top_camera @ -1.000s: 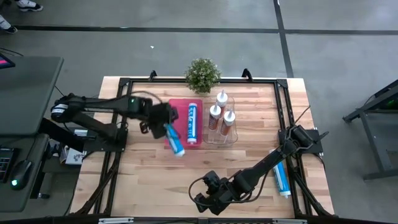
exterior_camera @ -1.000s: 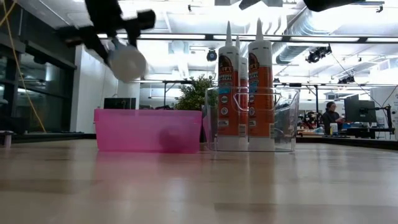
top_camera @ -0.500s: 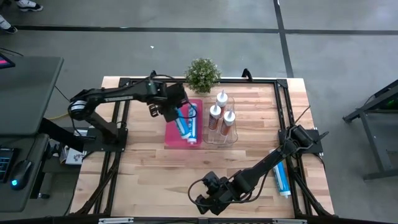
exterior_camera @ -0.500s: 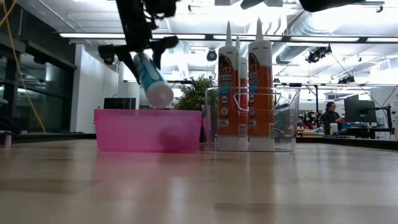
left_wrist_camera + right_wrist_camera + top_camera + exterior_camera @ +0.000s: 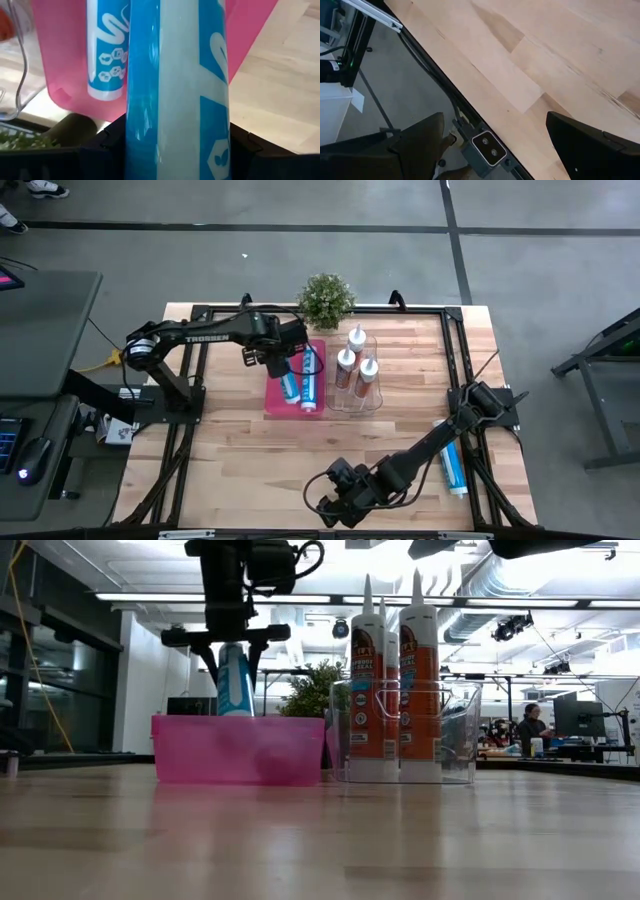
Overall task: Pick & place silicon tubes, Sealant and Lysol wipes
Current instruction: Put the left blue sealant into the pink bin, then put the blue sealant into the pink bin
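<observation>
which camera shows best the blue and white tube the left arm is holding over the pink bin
The low view: the blue-and-white tube hangs upright from the left gripper above the pink plastic bin. The high view shows it small; the left wrist view only a close-up; the right wrist view nothing.

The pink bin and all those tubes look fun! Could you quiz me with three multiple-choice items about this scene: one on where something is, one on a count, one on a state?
1. Where is the left gripper?
A. Over the pink bin
B. Beside the plant
C. At the table's near edge

2. How many orange sealant tubes stand in the clear container?
A. One
B. Three
C. Five

3. The right gripper's fingers are:
A. Open
B. Shut on a tube
C. Shut on the plant

Answers:
1 A: the left gripper holds a blue tube above the pink bin.
2 B: three sealant tubes show from above.
3 A: the right gripper grips nothing.
</observation>
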Controlling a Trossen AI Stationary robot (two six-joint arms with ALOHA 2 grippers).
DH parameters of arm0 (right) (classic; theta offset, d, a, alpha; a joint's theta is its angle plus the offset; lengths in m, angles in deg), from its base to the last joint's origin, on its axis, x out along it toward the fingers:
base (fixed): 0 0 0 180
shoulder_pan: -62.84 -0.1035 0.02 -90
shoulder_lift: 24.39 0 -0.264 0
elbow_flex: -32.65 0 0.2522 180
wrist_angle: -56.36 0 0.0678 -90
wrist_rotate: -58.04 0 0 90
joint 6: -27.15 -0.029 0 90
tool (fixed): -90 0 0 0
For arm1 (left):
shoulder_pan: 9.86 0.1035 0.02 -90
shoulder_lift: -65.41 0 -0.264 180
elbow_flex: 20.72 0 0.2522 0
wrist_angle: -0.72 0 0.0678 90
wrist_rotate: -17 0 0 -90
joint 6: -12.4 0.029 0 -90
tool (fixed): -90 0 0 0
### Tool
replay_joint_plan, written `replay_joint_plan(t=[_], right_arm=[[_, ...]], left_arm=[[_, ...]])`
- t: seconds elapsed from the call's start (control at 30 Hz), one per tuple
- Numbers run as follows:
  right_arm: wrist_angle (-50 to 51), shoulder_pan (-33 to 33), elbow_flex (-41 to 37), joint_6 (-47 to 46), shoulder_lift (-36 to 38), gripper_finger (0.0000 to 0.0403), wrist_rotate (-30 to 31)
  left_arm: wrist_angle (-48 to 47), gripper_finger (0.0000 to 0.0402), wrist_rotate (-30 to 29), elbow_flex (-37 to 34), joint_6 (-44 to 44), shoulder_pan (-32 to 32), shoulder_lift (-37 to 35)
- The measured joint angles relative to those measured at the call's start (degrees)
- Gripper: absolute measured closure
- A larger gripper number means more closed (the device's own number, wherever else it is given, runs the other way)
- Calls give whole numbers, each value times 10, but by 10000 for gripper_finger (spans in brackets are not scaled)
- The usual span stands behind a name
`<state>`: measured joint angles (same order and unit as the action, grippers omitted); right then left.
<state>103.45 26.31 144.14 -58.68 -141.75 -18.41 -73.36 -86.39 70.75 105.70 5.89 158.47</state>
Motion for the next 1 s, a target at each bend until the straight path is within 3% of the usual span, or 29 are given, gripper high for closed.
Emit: replay_joint_plan(t=[0.3, 0.5, 0.6, 0.77, 1.0], right_arm=[[1, -6, 0, 7, 0, 56, -2], [-1, -6, 0, 8, 0, 57, -2], [-1, -6, 0, 8, 0, 57, -3], [-1, -6, 0, 7, 0, 57, -3], [2, -6, 0, 3, 0, 57, -2]], left_arm=[[18, 206, 45, 0, -2, 0, 0], [58, 81, 53, 0, -51, 0, -1], [55, 59, 50, 0, -53, 0, -1], [56, 74, 22, 0, -57, 0, -1], [52, 127, -52, -1, -140, -17, -9]])
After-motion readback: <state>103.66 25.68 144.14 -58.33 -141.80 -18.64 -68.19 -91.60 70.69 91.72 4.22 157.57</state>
